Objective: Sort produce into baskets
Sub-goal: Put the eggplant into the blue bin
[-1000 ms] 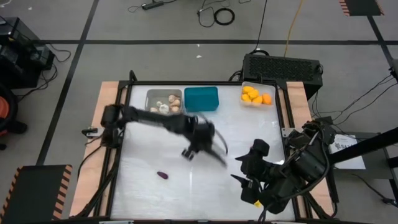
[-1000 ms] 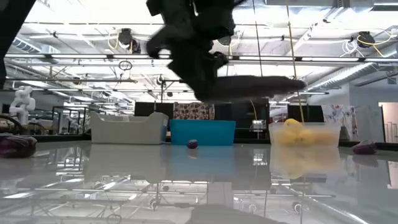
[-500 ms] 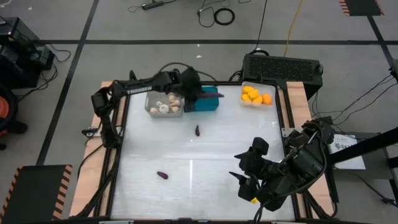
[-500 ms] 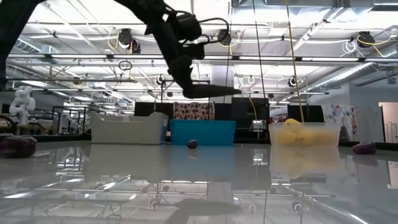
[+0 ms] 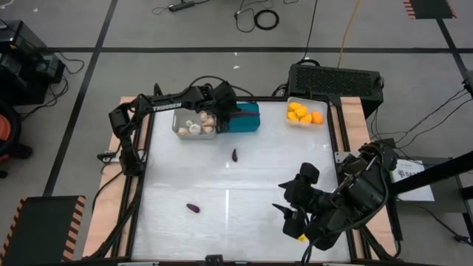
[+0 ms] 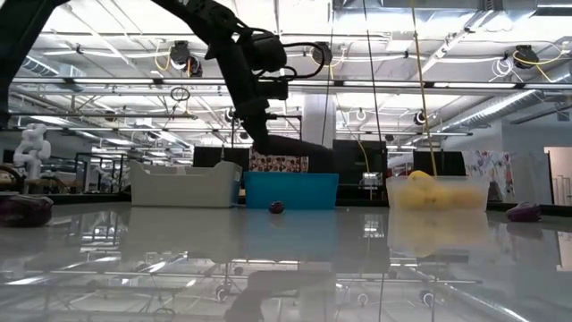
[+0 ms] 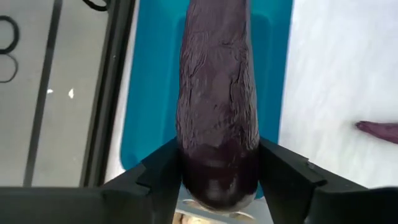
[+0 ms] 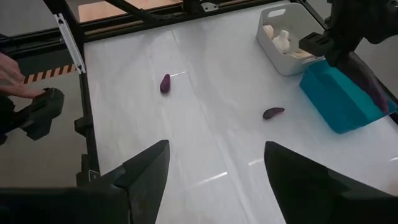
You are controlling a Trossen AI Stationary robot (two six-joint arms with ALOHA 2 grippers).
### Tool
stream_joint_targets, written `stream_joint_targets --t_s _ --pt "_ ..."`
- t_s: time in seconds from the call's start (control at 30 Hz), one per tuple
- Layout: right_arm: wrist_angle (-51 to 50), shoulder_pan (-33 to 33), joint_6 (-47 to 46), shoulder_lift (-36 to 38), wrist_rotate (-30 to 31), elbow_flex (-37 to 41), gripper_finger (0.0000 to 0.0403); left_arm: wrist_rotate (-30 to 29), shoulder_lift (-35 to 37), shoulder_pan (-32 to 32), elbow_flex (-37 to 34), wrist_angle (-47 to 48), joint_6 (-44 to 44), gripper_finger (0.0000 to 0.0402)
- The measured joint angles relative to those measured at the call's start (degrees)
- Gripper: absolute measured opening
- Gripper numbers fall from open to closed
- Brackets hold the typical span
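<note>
Here, left fingers (image 7: 217,177) clamp the long purple vegetable (image 7: 217,99) above the teal basket (image 7: 149,93).

My arms are both matte black, chunky jointed links. Left one has white "TROSSEN" lettering along the link and a black cable looping off it. Left claw (image 7: 217,177) fingers are flat, angular black plastic; right claw (image 8: 214,168) matches.

High view: you look straight down on whole tabletop (image 5: 244,185). Low view: level across it toward room. Left wrist view: close above teal basket (image 7: 149,93). Right wrist view: farther back, sharing that basket (image 8: 342,99) with other views.
</note>
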State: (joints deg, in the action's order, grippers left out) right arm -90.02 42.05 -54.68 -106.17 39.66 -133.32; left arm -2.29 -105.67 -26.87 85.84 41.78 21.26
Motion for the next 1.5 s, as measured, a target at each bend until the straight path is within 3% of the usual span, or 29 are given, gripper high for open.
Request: stream_joint_targets --t_s 0.17,0.4,0.7,0.8,0.97,1.07,1.23,1.5 --pt "0.0 -0.1 0.3 0.0 0.0 0.0 0.0254 -1.6 0.0 0.0 0.0 0.0 -0.2 0.0222" --pt "0.0 -0.1 -0.3 0.0 0.0 0.0 0.0254 -1.5 0.1 0.5 0.0 1.1 -3.0 0.0226" --pt "0.0 -0.7 1.6 0.0 0.0 0.0 0.0254 5.0 2.5 7.6 0.0 3.8 -3.9 0.0226" --pt "0.0 -1.2 2.5 0.0 0.0 0.0 0.0254 5.5 2.5 11.3 0.0 3.5 -11.8 0.0226" --pt "0.0 -1.9 2.9 0.0 0.0 0.0 0.0254 5.7 0.2 16.5 0.0 3.7 -41.0 0.0226" --pt "0.0 -2.0 3.2 0.0 0.0 0.0 0.0254 3.9 -1.9 18.4 0.0 3.8 -52.6 0.0226" --pt "0.0 -2.0 3.5 0.0 -0.4 0.0 0.0254 -2.9 -5.8 19.4 0.0 3.7 -63.7 0.0226" --pt "0.0 -2.0 3.5 0.0 -0.7 0.0 0.0254 -3.8 -10.5 19.5 0.0 3.6 -69.0 0.0226"
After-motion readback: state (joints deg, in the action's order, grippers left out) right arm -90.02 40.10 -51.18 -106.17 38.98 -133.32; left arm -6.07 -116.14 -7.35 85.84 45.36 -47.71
